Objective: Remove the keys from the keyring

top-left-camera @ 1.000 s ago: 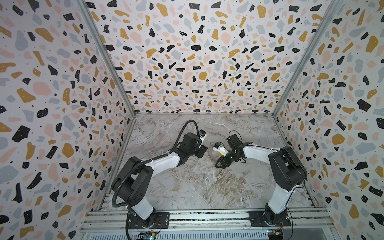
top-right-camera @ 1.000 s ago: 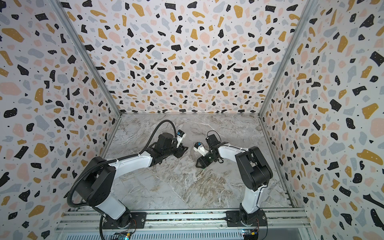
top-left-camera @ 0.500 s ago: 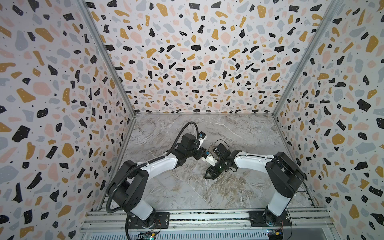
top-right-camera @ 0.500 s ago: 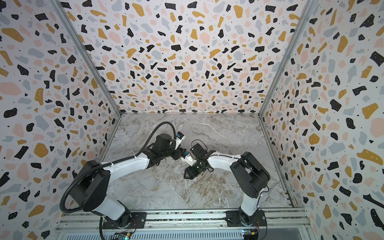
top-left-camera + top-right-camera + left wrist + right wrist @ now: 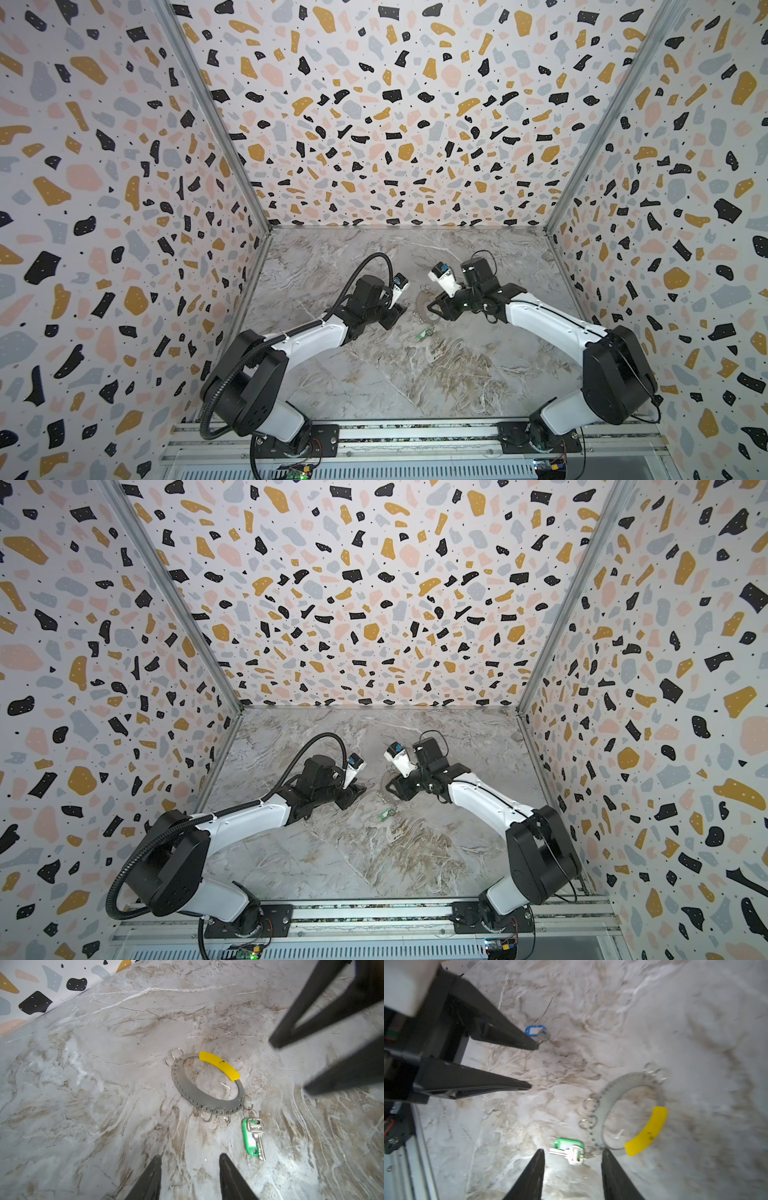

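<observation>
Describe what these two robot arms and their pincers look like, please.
Both the left arm and right arm have smooth white shells with bulky black joints. A ribbed black hose loops along the left one. The left gripper and right gripper each have two matte black fingers tapering to points.
</observation>
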Tool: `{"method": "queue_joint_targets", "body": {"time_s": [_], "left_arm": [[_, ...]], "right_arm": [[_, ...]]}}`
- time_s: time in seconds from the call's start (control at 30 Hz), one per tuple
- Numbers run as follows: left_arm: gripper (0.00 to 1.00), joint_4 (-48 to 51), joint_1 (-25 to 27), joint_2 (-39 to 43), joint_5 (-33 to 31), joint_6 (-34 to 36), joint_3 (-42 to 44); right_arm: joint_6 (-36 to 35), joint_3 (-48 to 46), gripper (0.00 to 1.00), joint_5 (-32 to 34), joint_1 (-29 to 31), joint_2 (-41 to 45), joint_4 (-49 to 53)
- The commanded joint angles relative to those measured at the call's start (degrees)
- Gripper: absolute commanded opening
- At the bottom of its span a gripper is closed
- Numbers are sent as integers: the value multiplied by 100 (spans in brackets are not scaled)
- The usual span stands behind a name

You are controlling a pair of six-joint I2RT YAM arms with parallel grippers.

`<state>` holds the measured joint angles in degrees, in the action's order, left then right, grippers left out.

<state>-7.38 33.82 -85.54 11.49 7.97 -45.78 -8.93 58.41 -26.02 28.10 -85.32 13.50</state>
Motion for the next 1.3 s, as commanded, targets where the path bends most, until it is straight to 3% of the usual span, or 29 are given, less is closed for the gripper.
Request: {"method": "queue_joint_targets", "body": {"time_s": [0.0, 0.03, 0.2, 0.4, 0.8, 1.27], "left_arm": [[46, -398, 27, 303, -81, -18, 84], [46, -558, 35, 403, -182, -46, 180], [47, -1068, 107, 805, -679, -77, 454], [50, -1556, 105, 956, -1162, -116, 689], [59, -1935, 96, 908, -1944, -450, 704], [59, -1796, 94, 855, -1968, -384, 624]], "right_arm": [[-2667, -36, 46, -418, -236, 181, 391], [-3323, -73, 46, -257, -239, 174, 432], [-5071, -41, 45, 521, -173, -419, 531], [-5933, -82, 43, 203, -44, -859, 425], [-6494, -172, 31, 264, 98, -1384, 88], [-6674, -84, 23, 291, 146, -1655, 46]]}}
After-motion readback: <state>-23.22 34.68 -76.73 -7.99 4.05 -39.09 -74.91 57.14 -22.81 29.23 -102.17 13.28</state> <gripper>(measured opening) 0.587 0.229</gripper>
